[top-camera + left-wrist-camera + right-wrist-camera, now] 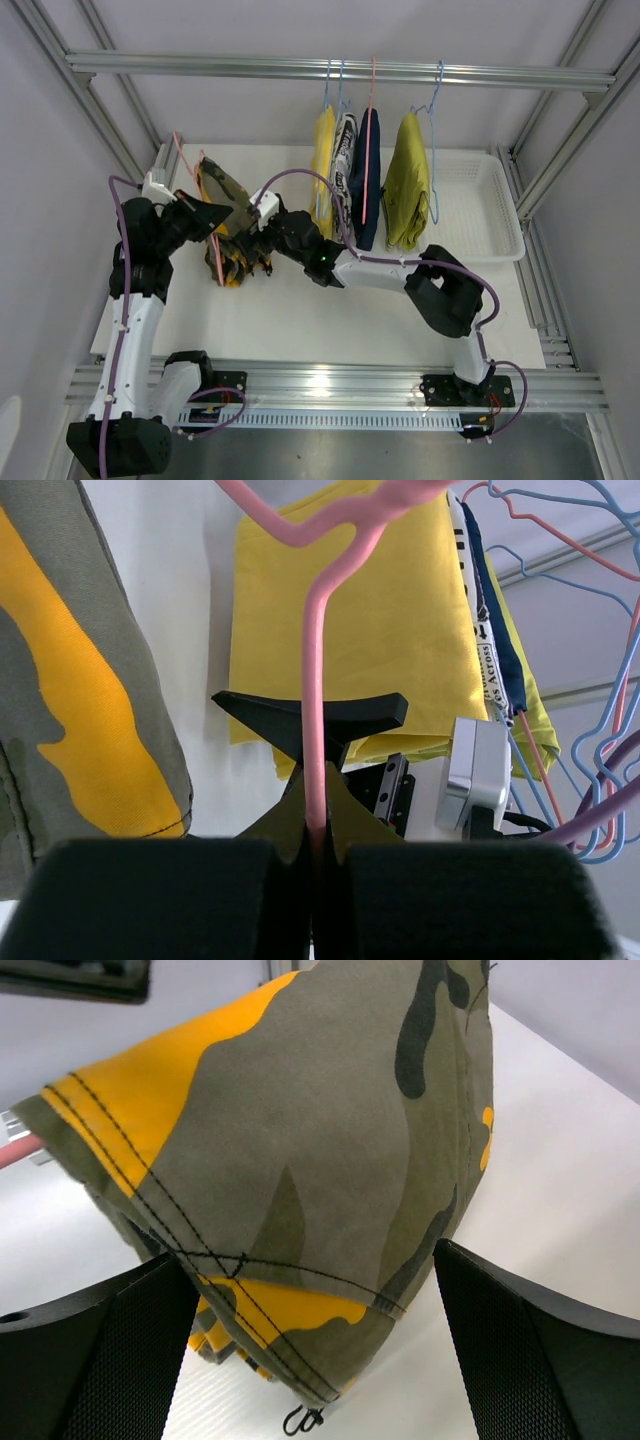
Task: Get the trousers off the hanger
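Pink hanger (316, 730): stem end was hidden inside the clamped left gripper (315, 880).
Camouflage trousers (90, 680): left of the hanger, were cut off by the edge.

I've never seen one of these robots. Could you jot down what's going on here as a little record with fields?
left gripper: shut on the pink hanger
right gripper: open, fingers either side of the camouflage trousers, not clamping
on the rail: yellow trousers, black-and-white trousers, navy trousers, mustard-olive trousers, each on a hanger
white basket: on the table, right of the hanging trousers
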Robot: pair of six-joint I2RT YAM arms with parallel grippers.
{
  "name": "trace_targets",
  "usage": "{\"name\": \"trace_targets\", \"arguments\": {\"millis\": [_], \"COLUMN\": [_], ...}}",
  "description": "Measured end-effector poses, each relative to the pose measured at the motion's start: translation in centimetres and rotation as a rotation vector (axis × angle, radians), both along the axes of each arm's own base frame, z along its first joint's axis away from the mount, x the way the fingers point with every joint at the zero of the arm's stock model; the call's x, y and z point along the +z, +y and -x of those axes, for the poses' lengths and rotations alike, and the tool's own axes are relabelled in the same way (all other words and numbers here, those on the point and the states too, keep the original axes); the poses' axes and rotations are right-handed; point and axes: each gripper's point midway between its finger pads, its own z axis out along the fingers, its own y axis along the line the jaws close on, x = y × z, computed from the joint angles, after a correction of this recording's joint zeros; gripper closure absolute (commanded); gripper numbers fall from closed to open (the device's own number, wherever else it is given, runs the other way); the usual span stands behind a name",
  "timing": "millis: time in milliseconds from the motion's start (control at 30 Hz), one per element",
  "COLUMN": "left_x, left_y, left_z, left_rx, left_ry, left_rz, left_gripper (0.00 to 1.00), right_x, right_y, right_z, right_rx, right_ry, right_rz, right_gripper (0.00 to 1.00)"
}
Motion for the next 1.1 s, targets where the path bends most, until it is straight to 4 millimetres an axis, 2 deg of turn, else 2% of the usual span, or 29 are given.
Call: {"name": "trace_targets", "arguments": {"millis": [300,700,1100], "left_x": [0.0,0.1,0.2], "left_y": [0.0,0.0,-0.2], "left_z": [-0.1,-0.1,-0.1], "left_rx": [0.001,-0.003,-0.017], "left_ry": [0.001,-0.005,-0.011], "left_rz": [0.0,0.001,0.005], "left_gripper": [0.99,0.99,0.99], "right_x": [-0.4,1.1,0.1], "right_y": [0.8,1.8,2.7], "right_z": [-1.4,-0.7,-1.1], "right_rx": [-0.064,-0.136,-0.195], "right_ry": [-0.014,-0.113,-0.183], "right_rz": [-0.043,-0.077,-0.12], "right_gripper": [0.0,0.01,0.01]}}
